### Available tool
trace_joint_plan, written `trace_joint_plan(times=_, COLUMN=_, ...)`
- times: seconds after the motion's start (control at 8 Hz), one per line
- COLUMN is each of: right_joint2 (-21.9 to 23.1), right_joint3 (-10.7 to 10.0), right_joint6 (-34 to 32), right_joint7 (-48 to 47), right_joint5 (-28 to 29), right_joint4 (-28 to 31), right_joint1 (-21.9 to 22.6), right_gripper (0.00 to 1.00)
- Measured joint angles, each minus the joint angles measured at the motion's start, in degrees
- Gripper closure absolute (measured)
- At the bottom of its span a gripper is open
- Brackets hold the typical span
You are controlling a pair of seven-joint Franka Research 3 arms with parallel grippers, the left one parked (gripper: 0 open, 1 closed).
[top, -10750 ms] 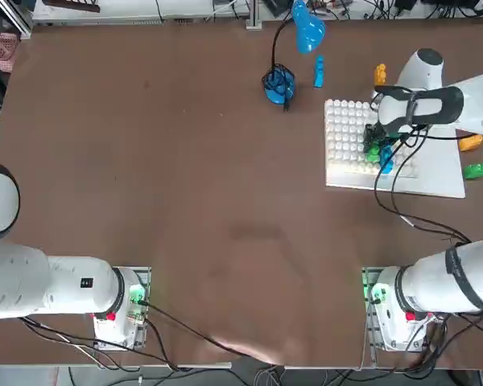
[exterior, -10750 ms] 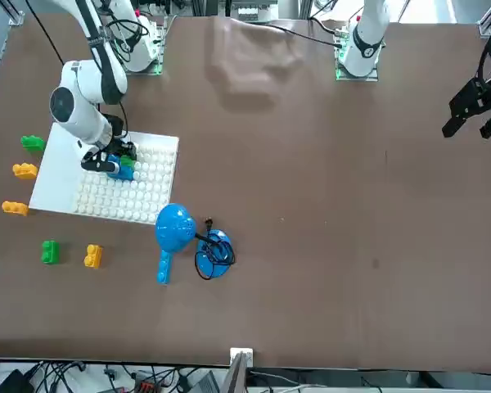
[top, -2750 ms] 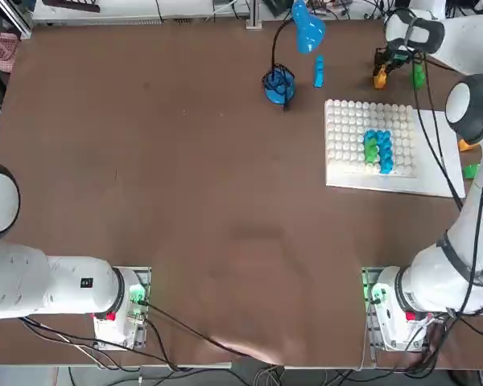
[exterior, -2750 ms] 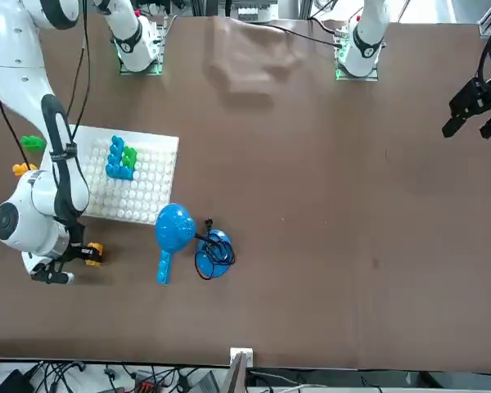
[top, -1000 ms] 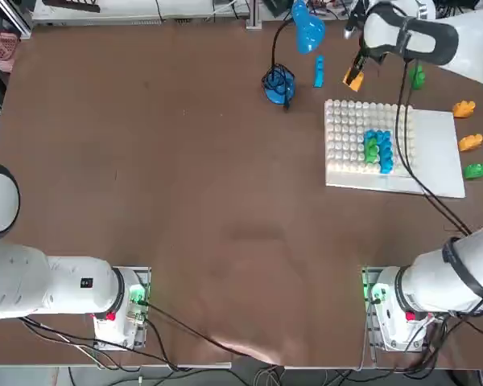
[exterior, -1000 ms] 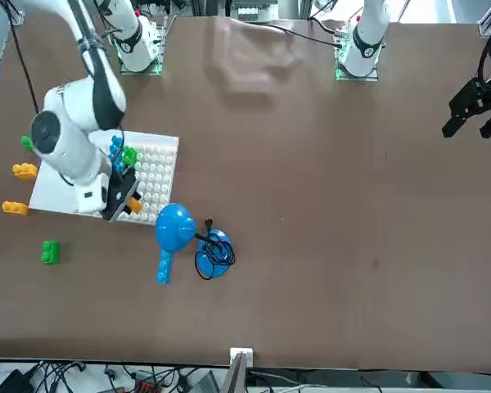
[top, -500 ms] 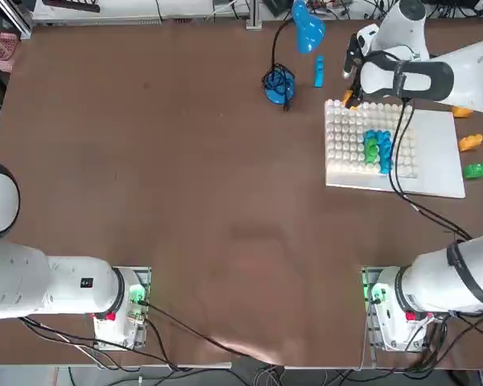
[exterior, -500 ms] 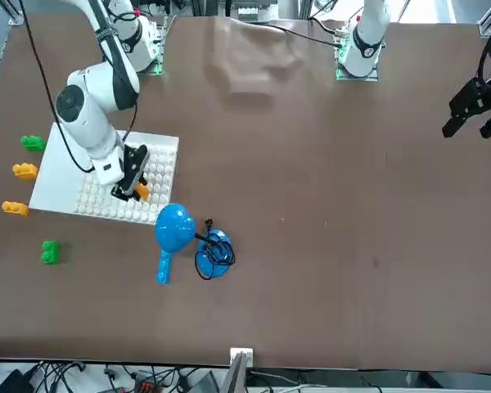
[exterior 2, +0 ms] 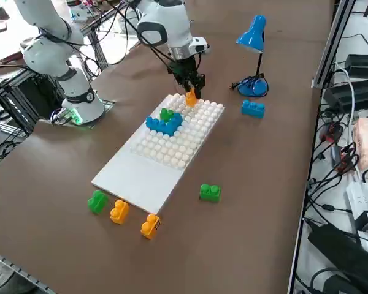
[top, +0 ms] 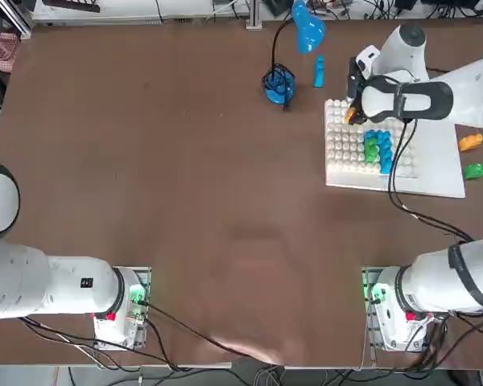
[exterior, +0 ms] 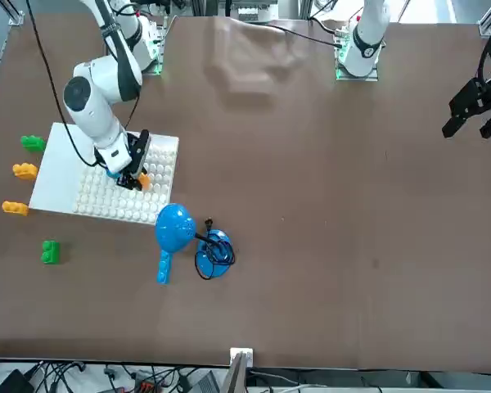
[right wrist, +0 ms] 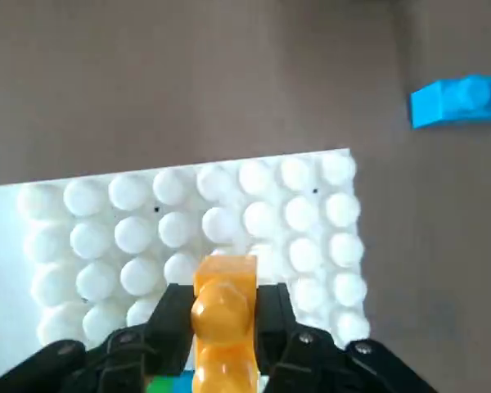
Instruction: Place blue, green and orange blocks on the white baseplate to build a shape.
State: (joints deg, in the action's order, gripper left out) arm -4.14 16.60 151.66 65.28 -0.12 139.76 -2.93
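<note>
My right gripper (top: 352,112) is shut on an orange block (top: 352,116) and holds it upright just over the studs near the far left corner of the white baseplate (top: 435,173). In the wrist view the orange block (right wrist: 225,319) sits between the fingers above the studs of the baseplate (right wrist: 106,237). Toward the middle of the stud grid stands the shape (top: 378,149), a blue column with a green block beside it. From the side, the orange block (exterior 2: 191,97) hangs beyond the shape (exterior 2: 164,122), apart from it.
Loose blocks lie around the plate: a green block (exterior 2: 98,201), two orange blocks (exterior 2: 118,211) (exterior 2: 149,225), another green block (exterior 2: 210,192) and a blue block (exterior 2: 253,108). A blue gooseneck lamp (exterior 2: 253,33) stands just beyond the plate's far corner.
My right gripper carried the orange block from beyond the plate's far edge in over the studded corner and higher above the table. The shape has not moved.
</note>
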Motion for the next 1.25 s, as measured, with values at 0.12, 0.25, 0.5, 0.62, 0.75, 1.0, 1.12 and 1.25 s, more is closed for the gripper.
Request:
trace_joint_plan(times=0.12, right_joint2=1.2, right_joint3=0.0, right_joint6=3.6, right_joint7=0.1, right_joint5=0.0, right_joint4=4.0, right_joint1=0.0, right_gripper=0.63)
trace_joint_plan(times=0.25, right_joint2=2.1, right_joint3=0.0, right_joint6=6.4, right_joint7=0.2, right_joint5=0.0, right_joint4=7.3, right_joint1=0.0, right_gripper=0.63)
trace_joint_plan(times=0.5, right_joint2=3.1, right_joint3=-0.1, right_joint6=9.0, right_joint7=0.6, right_joint5=0.0, right_joint4=10.9, right_joint1=0.0, right_gripper=0.63)
trace_joint_plan(times=0.62, right_joint2=3.4, right_joint3=-0.2, right_joint6=9.2, right_joint7=1.1, right_joint5=0.0, right_joint4=11.2, right_joint1=-0.2, right_gripper=0.63)
trace_joint_plan(times=0.75, right_joint2=3.5, right_joint3=-0.2, right_joint6=9.2, right_joint7=2.0, right_joint5=0.0, right_joint4=11.3, right_joint1=-0.7, right_gripper=0.63)
trace_joint_plan(times=1.0, right_joint2=3.5, right_joint3=-0.4, right_joint6=9.2, right_joint7=3.4, right_joint5=0.0, right_joint4=11.3, right_joint1=-1.4, right_gripper=0.63)
trace_joint_plan(times=1.12, right_joint2=3.3, right_joint3=-0.3, right_joint6=9.3, right_joint7=3.6, right_joint5=0.0, right_joint4=11.3, right_joint1=-1.4, right_gripper=0.63)
trace_joint_plan(times=1.25, right_joint2=3.0, right_joint3=-0.3, right_joint6=9.7, right_joint7=4.0, right_joint5=0.0, right_joint4=11.4, right_joint1=-1.4, right_gripper=0.63)
